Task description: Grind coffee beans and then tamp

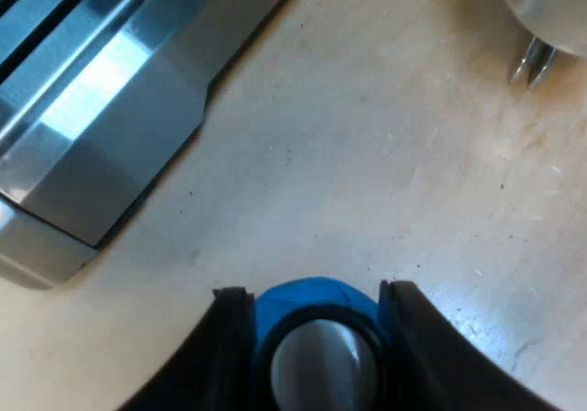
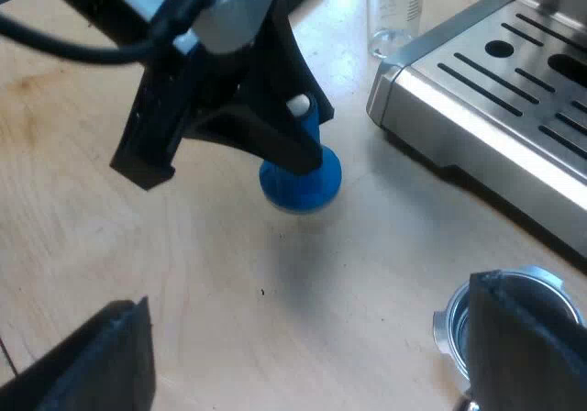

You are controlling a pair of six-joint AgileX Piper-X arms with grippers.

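- Brushed-steel slotted drip tray (image 2: 514, 90) of the espresso machine stands on the pale wooden table (image 2: 211, 273). Its angled edge lies near the left gripper but clear of it.
- Just beside the tray's corner stands a clear measuring glass with printed marks (image 2: 396, 7), upright on the wood.
- Close to the tray's front lies a round metal holder (image 2: 527, 292), its basket facing up. One black finger (image 2: 523, 347) of the right gripper stands partly in front of it.
- In the left wrist view the holder's rim (image 1: 546, 3) shows well apart from the tamper, with bare wood between them.
- A blue tamper with a round flat base and a grey cap ringed in black (image 2: 298, 189) is held upright, between the glass and the holder and near the tray's corner.
- Its base is held up off the table.
- The left gripper (image 1: 315, 294) has its two black fingers drawn in against the tamper's sides, one on each side, with the grey cap between them. In the right wrist view it comes down from above and clasps the tamper above the base.
- The right gripper (image 2: 307, 301) has its fingers spread wide and holds nothing. Bare wood lies between them, and the tamper is near.
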